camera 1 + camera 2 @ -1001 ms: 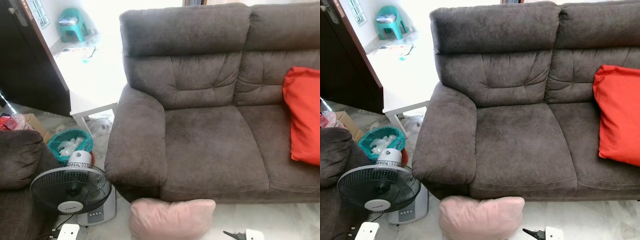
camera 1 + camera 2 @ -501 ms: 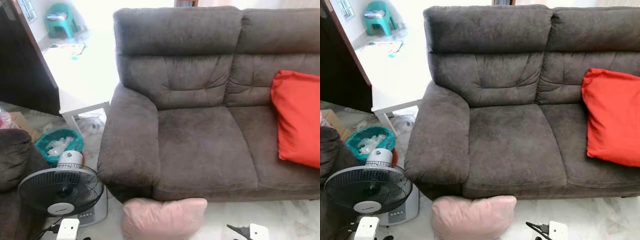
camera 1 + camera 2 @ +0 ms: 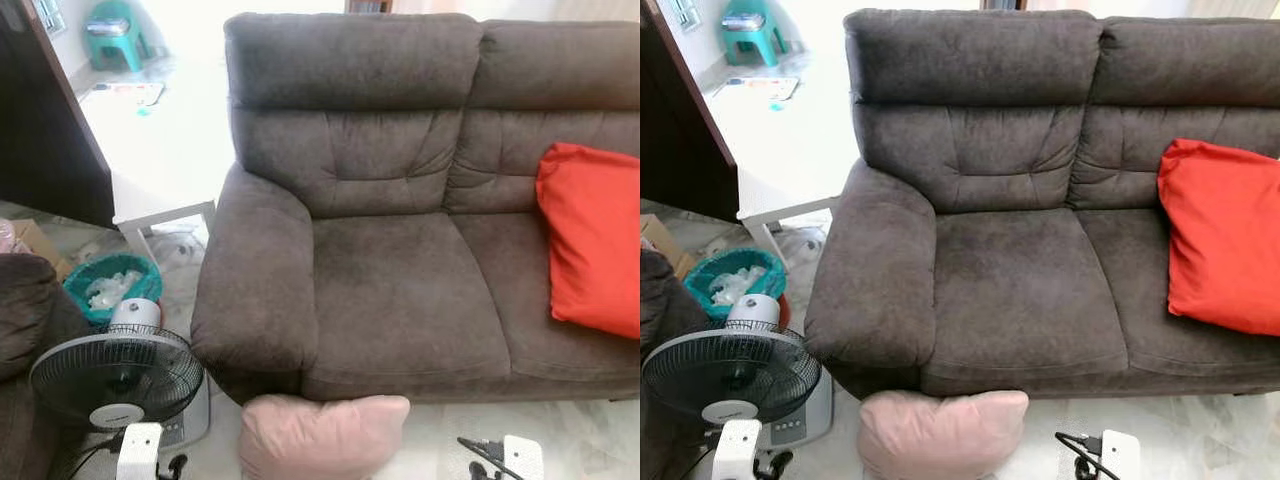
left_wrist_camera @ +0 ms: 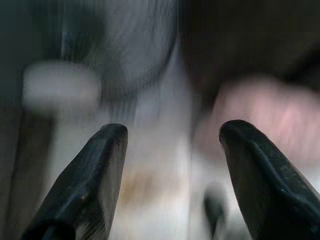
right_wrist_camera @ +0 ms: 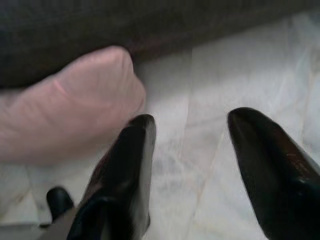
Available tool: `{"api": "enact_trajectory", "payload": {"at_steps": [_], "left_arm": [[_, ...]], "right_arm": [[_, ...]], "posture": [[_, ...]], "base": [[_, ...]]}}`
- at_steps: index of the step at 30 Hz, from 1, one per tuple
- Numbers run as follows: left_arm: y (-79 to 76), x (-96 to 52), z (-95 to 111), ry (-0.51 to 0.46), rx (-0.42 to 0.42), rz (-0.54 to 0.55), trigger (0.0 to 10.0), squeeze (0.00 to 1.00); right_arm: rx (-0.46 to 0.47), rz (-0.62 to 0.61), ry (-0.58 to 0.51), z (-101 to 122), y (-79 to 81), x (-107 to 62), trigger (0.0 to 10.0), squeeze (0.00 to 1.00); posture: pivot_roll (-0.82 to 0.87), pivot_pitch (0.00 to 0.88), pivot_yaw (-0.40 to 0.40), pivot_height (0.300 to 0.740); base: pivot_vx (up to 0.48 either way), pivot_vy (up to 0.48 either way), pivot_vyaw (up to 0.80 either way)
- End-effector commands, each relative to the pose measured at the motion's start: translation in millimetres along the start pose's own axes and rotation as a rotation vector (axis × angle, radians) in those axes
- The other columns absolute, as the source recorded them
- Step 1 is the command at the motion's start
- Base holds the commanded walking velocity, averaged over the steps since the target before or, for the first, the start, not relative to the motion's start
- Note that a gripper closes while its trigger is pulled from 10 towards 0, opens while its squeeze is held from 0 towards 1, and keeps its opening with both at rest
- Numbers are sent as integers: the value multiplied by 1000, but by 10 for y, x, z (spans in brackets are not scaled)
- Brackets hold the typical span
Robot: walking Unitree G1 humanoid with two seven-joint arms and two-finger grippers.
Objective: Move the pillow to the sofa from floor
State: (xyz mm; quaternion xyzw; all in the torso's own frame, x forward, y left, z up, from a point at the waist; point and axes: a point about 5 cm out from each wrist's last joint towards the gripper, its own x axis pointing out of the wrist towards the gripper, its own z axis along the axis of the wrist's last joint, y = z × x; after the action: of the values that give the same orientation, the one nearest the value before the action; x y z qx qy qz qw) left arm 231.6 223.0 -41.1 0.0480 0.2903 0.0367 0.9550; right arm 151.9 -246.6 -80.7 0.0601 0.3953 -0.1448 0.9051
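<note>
The pink pillow (image 3: pixel 322 436) lies on the floor (image 3: pixel 1180 425) against the sofa (image 3: pixel 400 290) front. Bring both spread, empty tools, left tool (image 4: pixel 172 131) and right tool (image 5: pixel 190 125), around its ends.

A soft, pale pink pillow (image 3: pixel 322 435) lies on the light marble floor (image 3: pixel 580 435), pressed against the near front edge of a dark brown fabric sofa (image 3: pixel 405 300). It sits below the sofa's left seat cushion, near the left armrest, lying lengthwise with its top edge touching the sofa base. The pillow looks plump and slightly creased. The left seat cushion of the sofa is bare.
</note>
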Motion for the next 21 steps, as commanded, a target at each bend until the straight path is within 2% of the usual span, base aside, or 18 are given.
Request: {"api": "enact_trajectory", "payload": {"at_steps": [1, 3, 4, 6, 9, 10, 12, 13, 14, 15, 17, 19, 21], "left_arm": [[-183, 157, 582, -217, 34, -23, 10000, 0], [-234, 175, 879, -355, 45, -26, 10000, 0], [-234, 175, 879, -355, 45, -26, 10000, 0], [-246, 150, 1076, -467, 69, -27, 10000, 0], [-322, 2, 1353, -680, 103, -24, 10000, 0], [-328, -15, 1369, -695, 109, -22, 10000, 0], [-331, -68, 1406, -733, 113, -15, 10000, 0], [-322, -108, 1427, -756, 122, -11, 10000, 0], [-307, -160, 1446, -783, 136, -8, 10000, 0], [-301, -186, 1446, -795, 152, -8, 10000, 0], [-297, -226, 1440, -811, 185, -9, 10000, 0], [-287, -272, 1405, -808, 171, 2, 10000, 0], [-278, -307, 1360, -798, 167, 12, 10000, 0]], "right_arm": [[21, 9, -34, 40, 41, 8, 10000, 0], [16, 5, -72, 77, 47, 8, 10000, 0], [16, 5, -72, 77, 47, 8, 10000, 0], [12, -8, -102, 101, 43, 4, 10000, 0], [13, -15, -149, 137, 36, -6, 10000, 0], [11, -18, -154, 141, 34, -7, 10000, 0], [14, -20, -252, 316, 45, 9, 10000, 0], [-11, -7, -480, 827, 85, 6, 10000, 0], [-36, 18, -758, 1433, 175, -152, 10000, 0], [-38, 28, -829, 1572, 206, -225, 10000, 0], [-40, 33, -872, 1646, 233, -280, 10000, 0], [-33, 39, -910, 1696, 268, -329, 10000, 0], [-77, 55, -924, 1674, 312, -366, 10000, 0]], "posture": [[-6, 0, -27, 740], [-4, 0, -32, 740], [-4, 0, -32, 740], [-3, 0, -40, 740], [13, 0, -50, 740], [13, 0, -50, 740], [25, 0, -57, 740], [24, 0, -56, 740], [20, 0, -52, 740], [19, 0, -51, 740], [23, 0, -50, 740], [36, 0, -51, 740], [54, 0, -62, 740]], "base": [[0, 0, 0], [0, 0, 0], [0, 0, 0], [0, 0, 0], [0, 0, 0], [0, 0, 0], [0, 0, 0], [0, 0, 0], [0, 0, 0], [0, 0, 0], [0, 0, 0], [0, 0, 0], [0, 0, 0]]}}
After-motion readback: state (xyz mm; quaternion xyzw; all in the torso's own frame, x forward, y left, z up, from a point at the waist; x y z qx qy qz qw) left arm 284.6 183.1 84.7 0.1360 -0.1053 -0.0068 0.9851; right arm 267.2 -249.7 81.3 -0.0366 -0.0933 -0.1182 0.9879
